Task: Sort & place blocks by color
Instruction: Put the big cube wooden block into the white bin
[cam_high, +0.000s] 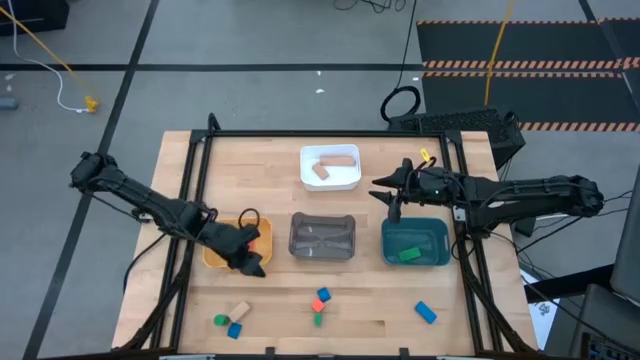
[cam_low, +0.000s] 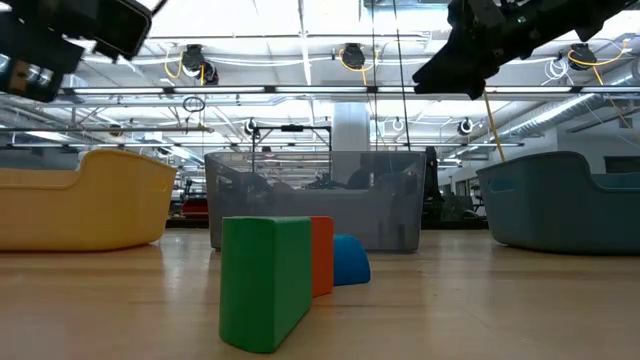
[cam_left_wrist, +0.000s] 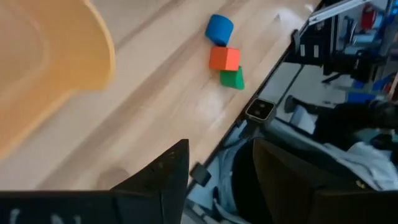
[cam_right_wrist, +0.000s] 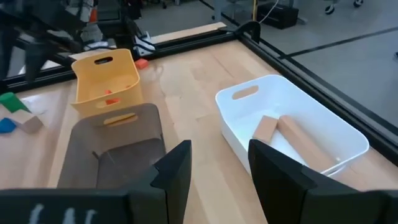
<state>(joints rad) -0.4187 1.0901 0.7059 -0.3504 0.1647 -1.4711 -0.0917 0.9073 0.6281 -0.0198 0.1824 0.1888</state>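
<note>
Left gripper (cam_high: 250, 262) fingers apart, empty, at the yellow plastic tray (cam_high: 214, 253)'s near corner. Right gripper (cam_high: 384, 194) fingers apart, empty, over bare wood between the white tray (cam_high: 330, 180) and teal tray (cam_high: 415, 244).

White tray: two tan wooden blocks (cam_right_wrist: 292, 140). Teal: one green block (cam_high: 407, 254). The high and right wrist views show a red-orange block (cam_right_wrist: 109, 93) in yellow. Clear grey tray (cam_high: 322, 236): contents unclear.

Green/red-orange/blue cluster (cam_high: 320, 301) lies loose up front.

Colours of trays and blocks

Trays: yellow tray (cam_high: 214, 254), grey tray (cam_high: 322, 237), teal tray (cam_high: 414, 241) holding a green block (cam_high: 407, 255), white tray (cam_high: 330, 167) holding tan blocks (cam_high: 331, 165). Loose blocks: blue block (cam_high: 426, 313), red-orange block (cam_high: 322, 296).
</note>
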